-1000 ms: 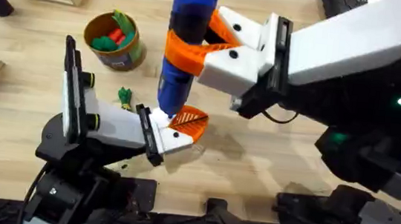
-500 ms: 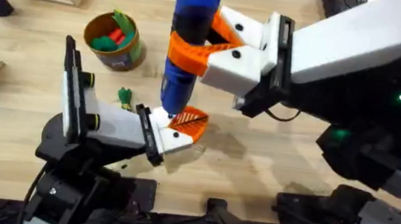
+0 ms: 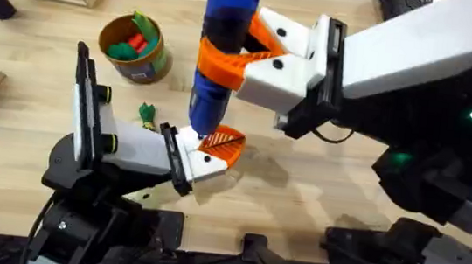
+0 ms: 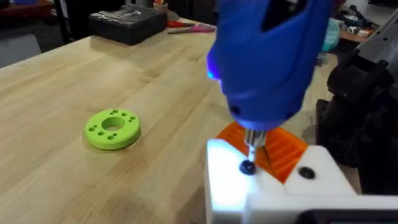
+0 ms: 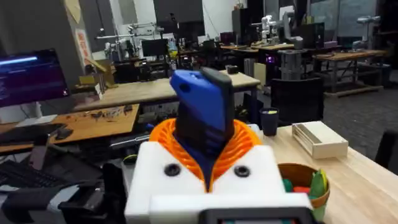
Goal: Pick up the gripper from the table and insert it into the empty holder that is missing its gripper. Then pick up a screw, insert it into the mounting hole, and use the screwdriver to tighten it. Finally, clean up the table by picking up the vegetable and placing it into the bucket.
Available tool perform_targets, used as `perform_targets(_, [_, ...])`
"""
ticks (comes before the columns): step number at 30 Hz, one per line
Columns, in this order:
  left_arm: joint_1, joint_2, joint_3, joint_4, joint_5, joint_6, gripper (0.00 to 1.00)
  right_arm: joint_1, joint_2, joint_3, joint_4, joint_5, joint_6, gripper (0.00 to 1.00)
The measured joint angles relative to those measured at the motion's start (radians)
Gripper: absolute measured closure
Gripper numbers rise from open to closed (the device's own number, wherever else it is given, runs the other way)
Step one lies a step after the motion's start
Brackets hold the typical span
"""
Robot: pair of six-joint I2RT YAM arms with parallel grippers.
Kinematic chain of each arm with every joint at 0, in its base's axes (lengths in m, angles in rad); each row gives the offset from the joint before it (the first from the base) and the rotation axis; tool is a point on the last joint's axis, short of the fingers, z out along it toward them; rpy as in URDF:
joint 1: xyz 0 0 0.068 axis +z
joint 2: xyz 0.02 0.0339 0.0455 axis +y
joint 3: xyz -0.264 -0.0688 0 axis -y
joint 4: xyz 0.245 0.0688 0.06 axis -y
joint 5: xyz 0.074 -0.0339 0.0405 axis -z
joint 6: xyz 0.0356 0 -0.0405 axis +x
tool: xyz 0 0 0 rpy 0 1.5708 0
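Nothing is shifting since half a second ago: the right claw point(image 3: 241, 62) is clamping the screwdriver point(image 3: 220, 51), tightening the screw point(image 4: 247, 167); left claw point(image 3: 208, 151) state unclear. Next, I judge: staying on the screw.

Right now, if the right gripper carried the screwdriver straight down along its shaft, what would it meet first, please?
Probably the dark screw in the left gripper's white finger mount: in the left wrist view the screwdriver's tip sits right on or just above it. The right gripper holds the tool upright; true contact is unclear.
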Motion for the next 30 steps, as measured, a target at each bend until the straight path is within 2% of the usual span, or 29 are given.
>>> perform_targets(30, [0.000,0.000,0.000,0.000,0.000,0.000,0.997,0.008,0.024,0.000,0.005,0.001,0.000,0.973])
